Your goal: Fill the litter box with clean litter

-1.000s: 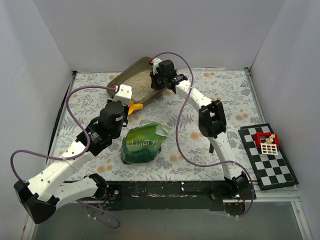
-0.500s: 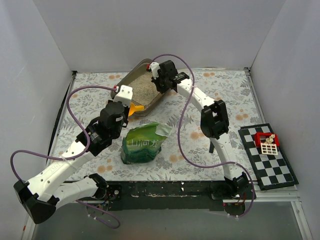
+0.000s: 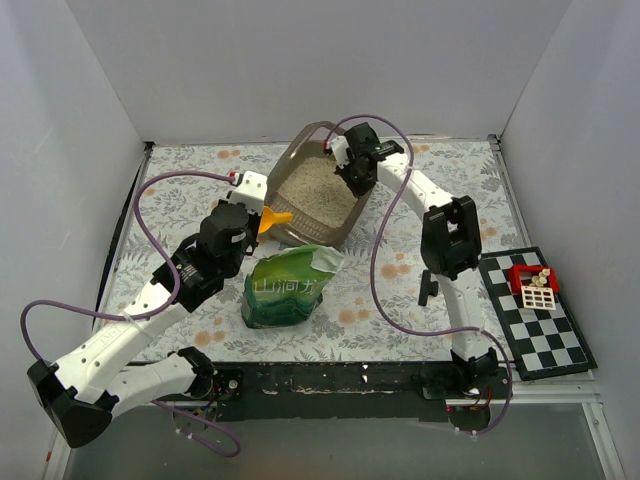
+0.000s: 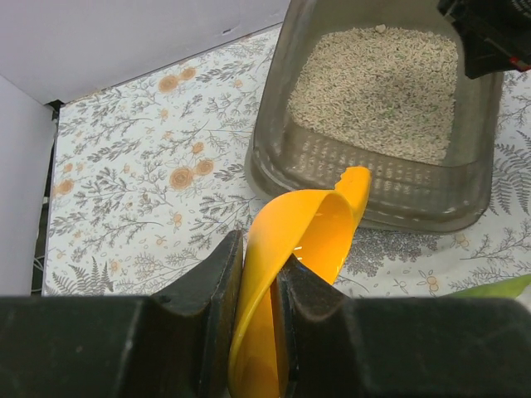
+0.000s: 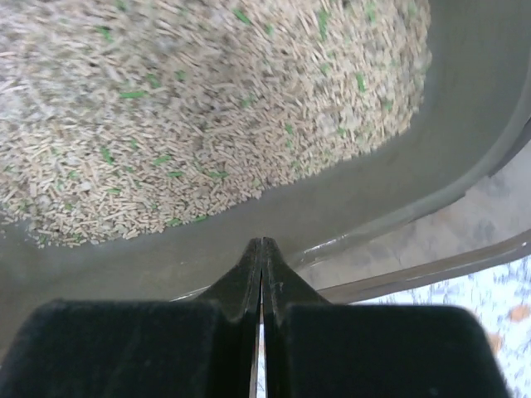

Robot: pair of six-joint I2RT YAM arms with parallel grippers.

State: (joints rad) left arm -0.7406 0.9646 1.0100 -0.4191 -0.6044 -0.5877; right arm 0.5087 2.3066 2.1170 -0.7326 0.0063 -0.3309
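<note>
I am pinching the bowl of the yellow scoop between the fingers of my left gripper, handle pointing up and away. From these jaws the litter box lies toward the upper right of the left wrist frame, its near short wall just past the scoop's tip and its long axis running away toward the top edge. In the top view it is sitting at upper centre, lengthwise up and down the frame.

My right gripper is pressed together on the box's rim at its far right side, so I am judging that arm to be gripping the box and my left to be the one nearer the open mouth. The clean litter is lying as a pale bed on the floor, flecked with green.

The box's far end is running off the top of the left wrist frame, and my right arm is covering its upper right corner. The green pouch is showing there only as a sliver. I cannot tell whether the box is resting flat or lifted.
</note>
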